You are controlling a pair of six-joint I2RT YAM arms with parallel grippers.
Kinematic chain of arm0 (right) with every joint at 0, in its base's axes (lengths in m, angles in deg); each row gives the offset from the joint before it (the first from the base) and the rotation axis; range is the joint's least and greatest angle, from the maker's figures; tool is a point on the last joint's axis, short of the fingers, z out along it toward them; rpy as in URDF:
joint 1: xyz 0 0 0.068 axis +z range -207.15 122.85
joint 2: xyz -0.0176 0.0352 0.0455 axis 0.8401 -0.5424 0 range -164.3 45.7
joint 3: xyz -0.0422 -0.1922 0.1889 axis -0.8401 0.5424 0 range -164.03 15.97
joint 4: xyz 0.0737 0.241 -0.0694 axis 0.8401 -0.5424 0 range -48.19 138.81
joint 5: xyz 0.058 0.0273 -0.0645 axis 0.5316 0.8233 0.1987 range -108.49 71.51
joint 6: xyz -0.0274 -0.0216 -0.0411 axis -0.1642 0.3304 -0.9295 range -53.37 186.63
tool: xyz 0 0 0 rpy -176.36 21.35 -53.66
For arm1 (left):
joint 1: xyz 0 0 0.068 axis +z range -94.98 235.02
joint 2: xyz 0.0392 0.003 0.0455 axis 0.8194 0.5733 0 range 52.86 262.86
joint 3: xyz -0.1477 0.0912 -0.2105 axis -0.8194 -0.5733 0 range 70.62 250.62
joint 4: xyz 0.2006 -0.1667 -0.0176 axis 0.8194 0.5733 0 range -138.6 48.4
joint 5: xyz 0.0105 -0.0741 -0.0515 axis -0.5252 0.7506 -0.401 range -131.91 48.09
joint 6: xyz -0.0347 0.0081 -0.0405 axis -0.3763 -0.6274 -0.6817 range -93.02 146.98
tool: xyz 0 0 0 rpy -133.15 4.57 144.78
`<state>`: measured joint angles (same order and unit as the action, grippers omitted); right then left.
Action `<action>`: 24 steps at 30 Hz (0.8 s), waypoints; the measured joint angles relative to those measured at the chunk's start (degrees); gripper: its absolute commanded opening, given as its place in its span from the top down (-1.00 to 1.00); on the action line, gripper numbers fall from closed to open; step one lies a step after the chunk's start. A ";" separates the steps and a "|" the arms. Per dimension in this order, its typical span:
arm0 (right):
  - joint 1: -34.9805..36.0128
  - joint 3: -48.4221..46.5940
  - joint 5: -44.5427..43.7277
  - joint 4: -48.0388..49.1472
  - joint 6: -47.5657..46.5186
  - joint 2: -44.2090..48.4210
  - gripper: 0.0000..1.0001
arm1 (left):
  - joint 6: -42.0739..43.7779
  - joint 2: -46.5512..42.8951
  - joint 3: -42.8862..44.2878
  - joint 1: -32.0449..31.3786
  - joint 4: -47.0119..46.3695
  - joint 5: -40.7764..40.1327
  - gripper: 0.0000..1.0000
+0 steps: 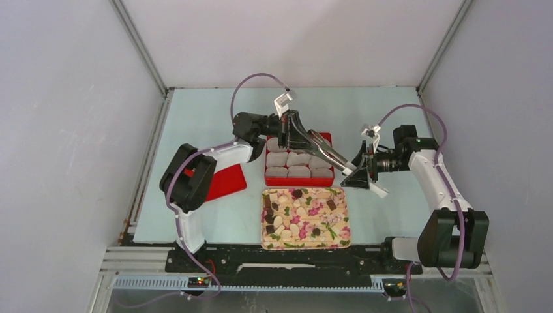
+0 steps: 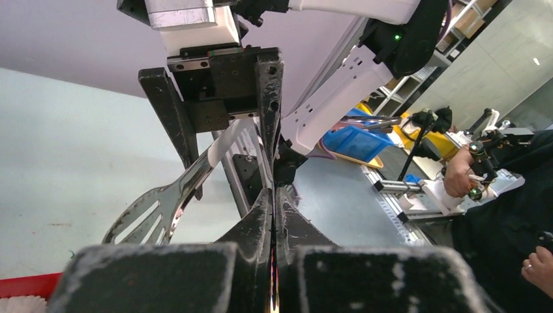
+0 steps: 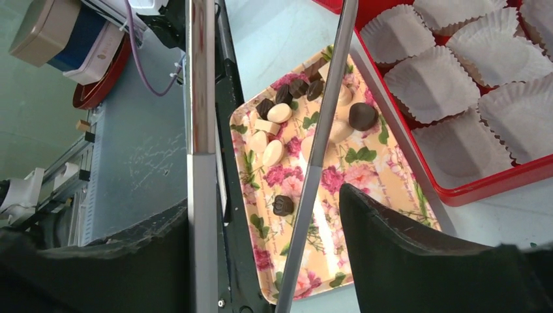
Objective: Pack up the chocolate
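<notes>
Setting: robotics lab, enclosed test cell.

Evidence, top view: plain grey panel walls (image 1: 65, 143) on aluminium frame posts (image 1: 140, 49) close in the pale surface (image 1: 209, 111) behind and to both sides of the left pincer (image 2: 272, 208).

Evidence, left wrist view: past that pincer and to its right stand metal shelving (image 2: 469, 16), blue bins (image 2: 355, 142) and an extrusion-framed rig (image 2: 407, 195). A person's hand (image 2: 458, 173) is at a black device there.

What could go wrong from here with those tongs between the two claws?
1. The right claw stands open around the tongs, and only the shut left claw holds them. Letting go now would likely drop them onto the chocolate or the paper cups.
2. Closing off-centre may catch just one tong arm and twist the tongs.
</notes>
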<state>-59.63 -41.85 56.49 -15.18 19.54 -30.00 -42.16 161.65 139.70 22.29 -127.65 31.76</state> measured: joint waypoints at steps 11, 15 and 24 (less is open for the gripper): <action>-0.55 0.00 1.90 3.37 5.33 1.57 -0.51 | -4.42 0.00 -0.02 0.00 -4.33 -1.95 1.00; -0.87 0.00 2.89 5.62 8.44 1.57 -0.52 | -4.42 0.00 -0.04 0.00 -4.46 -2.49 1.00; -1.05 0.00 6.29 8.11 12.48 0.85 -0.46 | -4.46 0.11 -0.04 -0.20 -4.57 -3.02 1.00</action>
<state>-60.68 -41.85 62.79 -7.07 32.02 -29.15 -46.62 161.76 139.65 22.09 -132.22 28.74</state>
